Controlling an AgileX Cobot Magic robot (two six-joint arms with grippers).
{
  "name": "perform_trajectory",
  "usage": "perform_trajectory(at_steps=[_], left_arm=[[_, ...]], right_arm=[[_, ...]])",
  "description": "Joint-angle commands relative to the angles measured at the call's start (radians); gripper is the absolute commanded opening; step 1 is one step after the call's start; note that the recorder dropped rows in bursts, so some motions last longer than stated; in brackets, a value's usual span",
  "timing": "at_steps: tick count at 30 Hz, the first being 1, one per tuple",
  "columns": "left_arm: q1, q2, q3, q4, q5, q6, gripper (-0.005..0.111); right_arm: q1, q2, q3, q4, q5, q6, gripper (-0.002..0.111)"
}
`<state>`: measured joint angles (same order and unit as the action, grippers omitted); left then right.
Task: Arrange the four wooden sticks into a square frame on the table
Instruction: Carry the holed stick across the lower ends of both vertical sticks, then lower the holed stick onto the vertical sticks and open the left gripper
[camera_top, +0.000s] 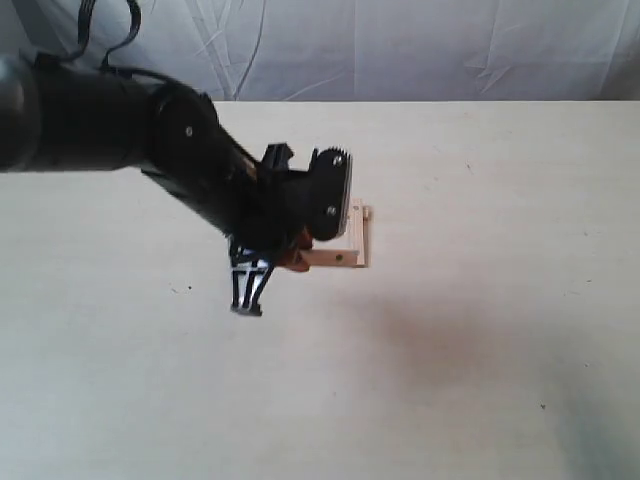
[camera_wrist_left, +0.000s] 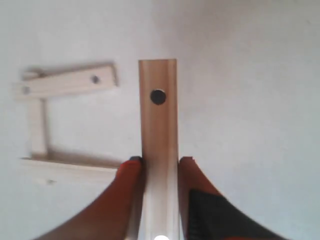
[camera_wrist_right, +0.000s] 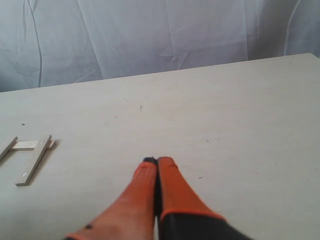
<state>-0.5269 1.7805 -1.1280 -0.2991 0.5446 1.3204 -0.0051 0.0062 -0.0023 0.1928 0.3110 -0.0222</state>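
My left gripper (camera_wrist_left: 160, 161) is shut on one wooden stick (camera_wrist_left: 158, 115), a pale strip with a dark hole near its far end. The stick hangs well above the table (camera_wrist_left: 250, 75). Beside it three more sticks lie in a U: one with holes (camera_wrist_left: 67, 82), a thin one (camera_wrist_left: 37, 127) and a third (camera_wrist_left: 70, 170). The held stick sits along the U's open side. In the exterior view the left gripper (camera_top: 297, 262) holds the stick (camera_top: 335, 258) next to another stick (camera_top: 360, 235); the arm hides the rest. My right gripper (camera_wrist_right: 157, 161) is shut on nothing, high over the table.
The left arm (camera_top: 120, 130) reaches across the middle of the table (camera_top: 480, 330). A grey cloth backdrop (camera_top: 400, 50) hangs behind the far edge. The right wrist view shows the laid sticks (camera_wrist_right: 34, 159) far off to one side.
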Motion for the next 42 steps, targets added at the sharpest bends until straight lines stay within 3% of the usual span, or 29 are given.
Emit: perform_trajectory(at_steps=[1,5,13,24,42], left_arm=[[-0.003,0.066,-0.157,0.010,0.030,-0.001,0.000],[-0.001,0.195,-0.253,0.100,0.031,0.006,0.000],[0.001,0.321,-0.334,0.110,0.000,0.004,0.000],[0.056,0.329,-0.336,0.085,0.036,-0.003,0.000],[0.056,0.329,-0.336,0.035,0.098,-0.001,0.000]], right_arm=[[-0.006,-0.006,0.002,-0.001,-0.007,-0.001,-0.001],[-0.006,-0.006,0.002,-0.001,-0.007,-0.001,-0.001],[-0.006,-0.006,0.002,-0.001,-0.007,-0.001,-0.001],[-0.006,-0.006,0.002,-0.001,-0.007,-0.001,-0.001],[-0.006,-0.006,0.002,-0.001,-0.007,-0.001,-0.001]])
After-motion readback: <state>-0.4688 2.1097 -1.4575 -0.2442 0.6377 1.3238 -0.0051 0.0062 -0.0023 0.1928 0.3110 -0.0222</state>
